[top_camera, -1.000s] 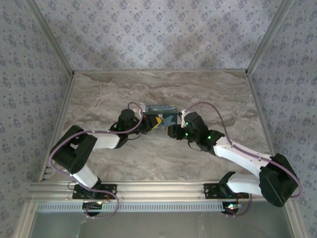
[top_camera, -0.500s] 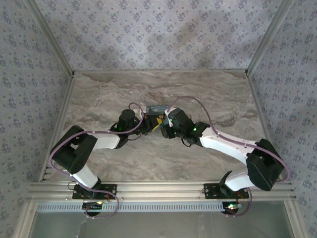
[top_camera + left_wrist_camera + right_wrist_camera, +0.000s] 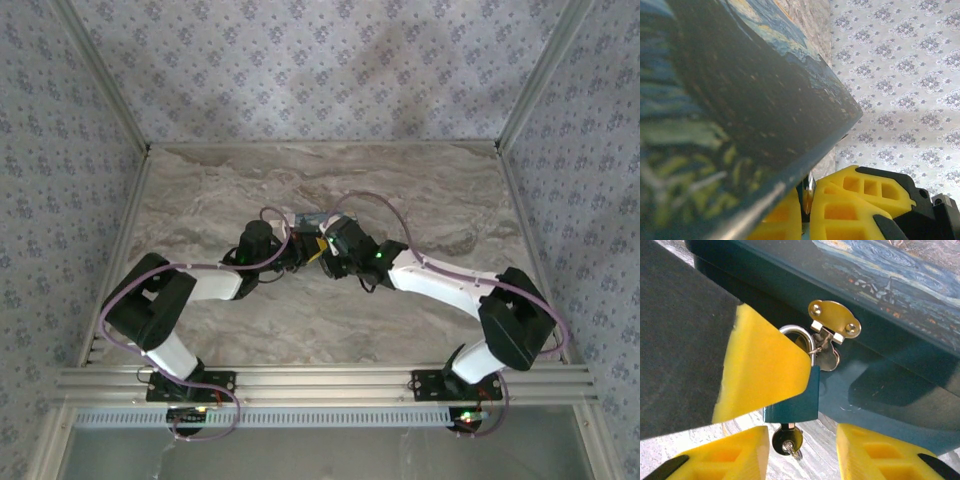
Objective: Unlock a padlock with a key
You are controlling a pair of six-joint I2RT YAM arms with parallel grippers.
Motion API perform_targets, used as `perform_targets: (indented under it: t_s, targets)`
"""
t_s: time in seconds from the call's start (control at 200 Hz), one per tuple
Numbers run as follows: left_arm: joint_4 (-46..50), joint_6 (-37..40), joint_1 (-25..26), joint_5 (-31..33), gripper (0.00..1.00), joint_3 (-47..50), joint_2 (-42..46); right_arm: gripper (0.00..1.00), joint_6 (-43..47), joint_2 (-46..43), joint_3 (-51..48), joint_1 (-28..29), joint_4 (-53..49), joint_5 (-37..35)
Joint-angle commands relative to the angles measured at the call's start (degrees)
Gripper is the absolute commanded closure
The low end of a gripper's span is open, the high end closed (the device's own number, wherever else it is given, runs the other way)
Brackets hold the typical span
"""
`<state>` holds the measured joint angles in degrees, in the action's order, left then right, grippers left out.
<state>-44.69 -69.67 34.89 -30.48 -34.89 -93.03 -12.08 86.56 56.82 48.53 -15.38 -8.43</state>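
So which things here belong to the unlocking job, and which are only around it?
For the job:
padlock
key in its bottom
right gripper
left gripper

Only around it:
painted box with its hasp
marble table
patterned walls

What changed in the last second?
The right arm shifted left, turning the right hand and moving it slightly at the padlock; its open fingers now flank the key in the lock. Nothing grasped or released. The left hand, box and padlock stayed put.
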Motion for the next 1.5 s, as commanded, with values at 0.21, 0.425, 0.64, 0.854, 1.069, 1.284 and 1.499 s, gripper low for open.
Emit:
perform_targets:
  t_s: [0.21, 0.425, 0.64, 0.854, 1.069, 1.284, 1.499]
  targets:
    - [-1.7, 0.4, 0.0, -1.5, 1.0, -1.7, 1.8, 0.77, 2.3, 2.0, 3.8, 0.5, -3.1, -1.7]
    - [-1.6, 0.5, 0.0, -1.4, 1.0, -1.8, 2.1, 0.97, 2.5, 2.2, 3.3, 0.5, -2.9, 0.1]
    - [-1.2, 0.9, -0.2, -1.3, 1.0, -1.1, 2.4, 0.84, 2.0, 1.4, 2.5, 0.5, -2.0, 1.0]
    - [0.9, 2.9, 0.1, 0.3, 1.0, 1.3, 2.7, 0.6, -0.6, -1.6, -1.5, 0.5, 0.3, 2.5]
    - [5.9, 7.1, 0.9, 2.3, 1.0, 2.0, 2.4, 0.59, -4.7, -5.5, -7.0, 0.2, 3.2, 4.1]
    - [6.5, 8.4, 2.4, 4.1, 0.99, 2.4, 0.0, 0.6, -7.3, -7.1, -11.2, -1.2, 5.7, 5.4]
    - [6.0, 8.7, 3.6, 5.2, 0.97, 1.7, -3.8, 0.68, -9.7, -4.2, -12.4, -4.0, 7.9, 7.7]
